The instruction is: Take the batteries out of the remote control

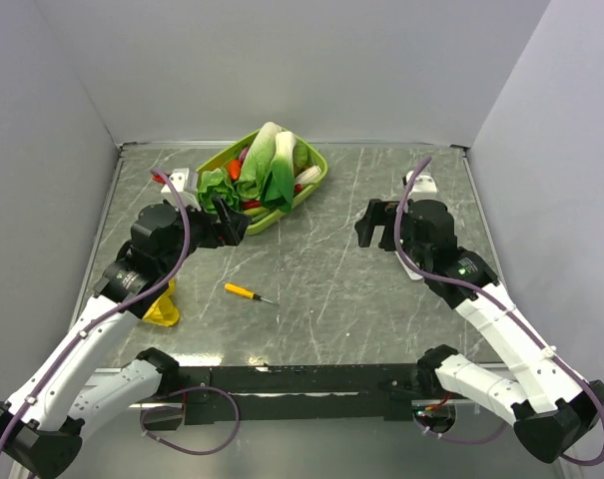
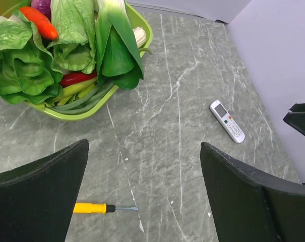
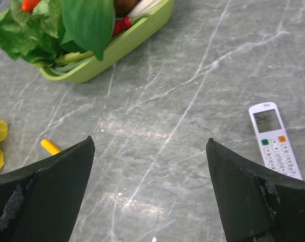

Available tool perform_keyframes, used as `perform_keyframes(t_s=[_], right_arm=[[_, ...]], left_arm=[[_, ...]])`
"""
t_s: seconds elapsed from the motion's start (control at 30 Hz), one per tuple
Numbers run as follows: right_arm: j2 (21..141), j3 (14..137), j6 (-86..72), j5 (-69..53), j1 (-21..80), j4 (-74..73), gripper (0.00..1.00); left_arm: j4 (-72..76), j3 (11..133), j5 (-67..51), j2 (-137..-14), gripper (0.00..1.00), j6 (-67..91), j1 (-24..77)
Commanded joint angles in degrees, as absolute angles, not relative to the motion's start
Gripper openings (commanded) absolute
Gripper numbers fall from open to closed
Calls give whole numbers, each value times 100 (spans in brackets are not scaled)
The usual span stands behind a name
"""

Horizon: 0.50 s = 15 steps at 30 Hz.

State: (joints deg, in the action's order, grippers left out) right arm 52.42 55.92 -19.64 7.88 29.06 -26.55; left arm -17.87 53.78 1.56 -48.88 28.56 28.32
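The remote control (image 2: 227, 121) is a slim white bar lying flat on the grey marble table, display and buttons facing up. In the right wrist view the remote control (image 3: 273, 140) lies just right of my right gripper (image 3: 150, 139). In the top view it is mostly hidden under the right arm. No batteries show in any view. My left gripper (image 2: 144, 143) is open and empty above the table, near the basket (image 1: 316, 180). My right gripper (image 1: 374, 228) is open and empty. My left gripper (image 1: 229, 225) is at the table's left.
A green basket (image 2: 144, 40) of vegetables stands at the back centre. A yellow-handled screwdriver (image 1: 247, 291) lies in the front middle and shows in the left wrist view (image 2: 92, 207). A yellow object (image 1: 165, 307) lies by the left arm. The small white pieces at back left (image 1: 179, 181) and back right (image 1: 421, 186) are parts of my arms.
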Motion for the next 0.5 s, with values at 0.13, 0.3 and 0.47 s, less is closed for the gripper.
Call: perform_keyframes(t_s=[0.13, 0.3, 0.47], right_arm=[[5615, 5405, -1011, 3355, 2927, -2557, 100], [7088, 6001, -922, 3534, 2585, -3417, 100], [8138, 6302, -1081, 2218, 1812, -3894, 100]], left_arm=[[-1591, 5379, 281, -4711, 97, 2900, 2839], [-1538, 5344, 255, -4641, 97, 2927, 2839], [-1573, 5309, 351, -4632, 97, 2971, 2839]])
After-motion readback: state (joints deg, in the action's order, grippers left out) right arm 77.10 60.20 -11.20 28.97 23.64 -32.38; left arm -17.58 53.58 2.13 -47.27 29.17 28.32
